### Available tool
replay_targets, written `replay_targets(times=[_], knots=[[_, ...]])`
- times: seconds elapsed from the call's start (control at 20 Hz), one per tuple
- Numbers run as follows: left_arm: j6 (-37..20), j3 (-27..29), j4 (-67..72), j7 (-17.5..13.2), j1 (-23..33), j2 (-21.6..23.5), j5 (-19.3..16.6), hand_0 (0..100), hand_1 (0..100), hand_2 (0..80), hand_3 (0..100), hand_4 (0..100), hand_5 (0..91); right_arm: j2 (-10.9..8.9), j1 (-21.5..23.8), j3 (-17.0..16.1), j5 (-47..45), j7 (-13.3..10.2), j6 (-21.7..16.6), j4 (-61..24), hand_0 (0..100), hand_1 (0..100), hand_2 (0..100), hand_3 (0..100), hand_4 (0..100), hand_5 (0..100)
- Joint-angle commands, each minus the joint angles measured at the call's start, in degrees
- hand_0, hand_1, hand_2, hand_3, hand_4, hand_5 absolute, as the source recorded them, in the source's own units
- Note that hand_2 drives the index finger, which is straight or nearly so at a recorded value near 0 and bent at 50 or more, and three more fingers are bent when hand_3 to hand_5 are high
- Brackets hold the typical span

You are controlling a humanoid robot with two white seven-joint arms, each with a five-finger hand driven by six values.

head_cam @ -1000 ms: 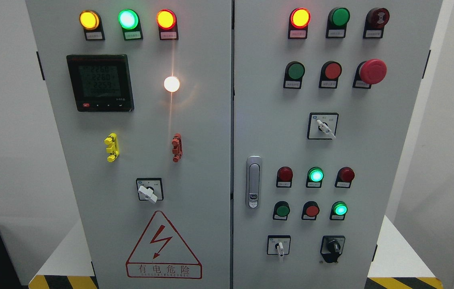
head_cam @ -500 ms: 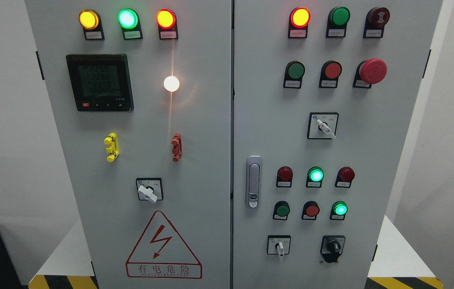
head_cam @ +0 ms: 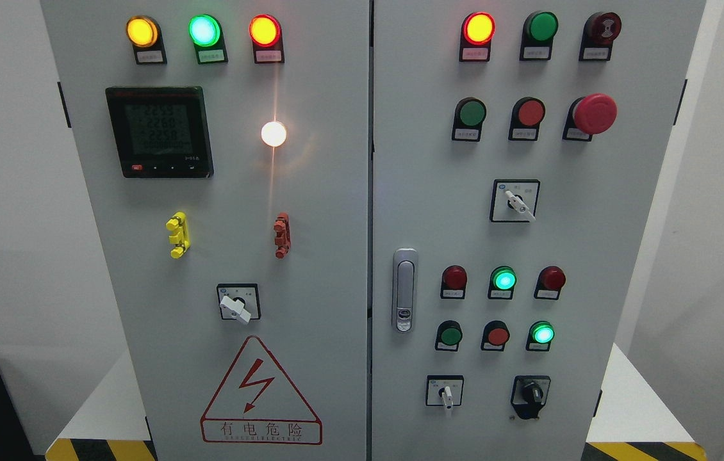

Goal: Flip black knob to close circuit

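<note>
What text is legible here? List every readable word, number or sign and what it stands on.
"有电危险": red triangular warning sign with lightning bolt, left grey cabinet door.
Black digital meter: rows of digits, too blurred to read surely.
Small white labels under lamps, buttons and switches: too small.

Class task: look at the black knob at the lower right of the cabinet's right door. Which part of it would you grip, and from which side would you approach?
Grip the raised black bar of the black knob, one finger on each long flank. The bar stands out from the right door, so come straight at the panel from the front. Its exact angle is hard to tell. Neither hand is in view.
</note>
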Motion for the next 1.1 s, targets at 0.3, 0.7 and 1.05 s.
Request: replay_targets(times=[0.3, 0.7, 1.05], knots=[[0.0, 0.0, 0.0, 0.0, 0.0, 0.0, 0.0, 12, 56, 0.0, 0, 0, 0.0, 0.49, -1.0, -6.9, 17.9, 9.7, 4.8, -38.4, 0, 0, 91, 100, 95, 94], [0.0, 0.0, 0.0, 0.0, 0.0, 0.0, 0.0, 12, 56, 0.0, 0, 0, 0.0, 1.36, -6.0, -6.9, 22.8, 13.3, 7.1, -45.5, 0, 0, 92, 100, 97, 95], [0.0, 0.0, 0.0, 0.0, 0.0, 0.0, 0.0, 12, 56, 0.0, 0, 0, 0.0, 2.16, -13.0, -6.9, 28.0, 15.6, 7.3, -44.5, 0, 0, 92, 100, 98, 96]])
